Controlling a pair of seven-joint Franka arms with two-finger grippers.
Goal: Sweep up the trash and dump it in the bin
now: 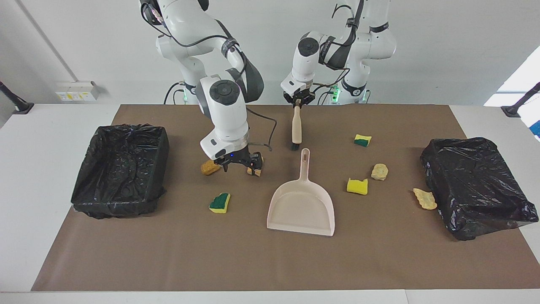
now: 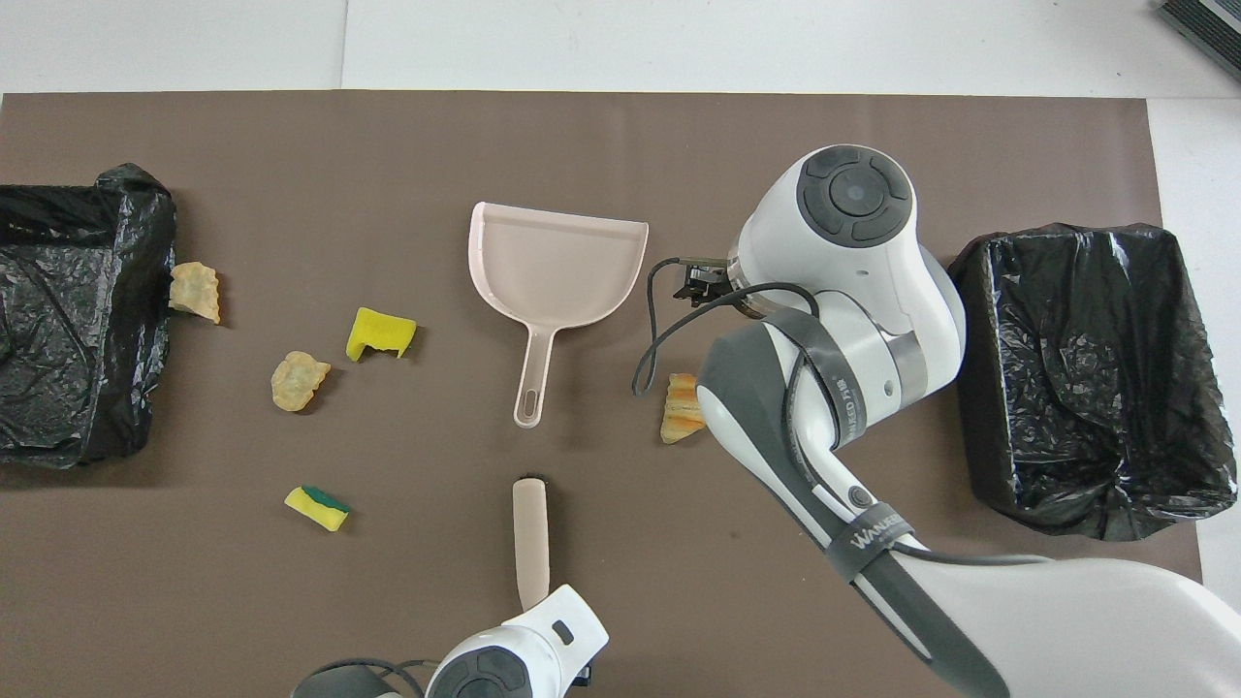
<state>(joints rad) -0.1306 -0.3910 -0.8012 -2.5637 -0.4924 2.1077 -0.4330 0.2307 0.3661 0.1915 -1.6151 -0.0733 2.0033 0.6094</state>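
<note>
Seen at the robots' edge of the counter [image 1: 76,261]: left gripper [image 1: 298,100], fingers pinched tight on the top end of the brush [image 1: 296,128], bristle end hanging down just short of the dustpan [image 1: 301,209] handle.

Seen high over the mat: right gripper [image 1: 238,164], fingers spread wide, gripping nothing, farther from the robots than an orange lump [image 1: 209,167] and a striped bread lump [image 1: 257,169]. Neither finger touches the bread lump.

No trash in the pan or in either bin. Five more scraps scattered:
- green-backed sponge [image 1: 220,202], farther from the robots than the right gripper
- yellow sponge [image 1: 357,186] and pale lump [image 1: 379,171], beside the pan toward the left arm's end
- small green-topped sponge [image 1: 363,140], nearer to the robots
- tan scrap [image 1: 425,198], touching the left-end bin [image 1: 472,185]

Risks from here:
- Grip near the tip of the handle; likely to pivot or slip once bristles drag on the mat.
- Unheld pan; likely to skate away under a sweep unless pinned by the right gripper.
- Wide fingers if lowered near the two lumps; easy to nudge them farther toward the right-end bin [image 1: 120,169], out of easy brush reach.
- Light sponges; apt to roll or hop past the pan lip.
- Tan scrap against the bag; hard to sweep without snagging plastic.
- Both arms converging on the pan; some risk of a clash.
</note>
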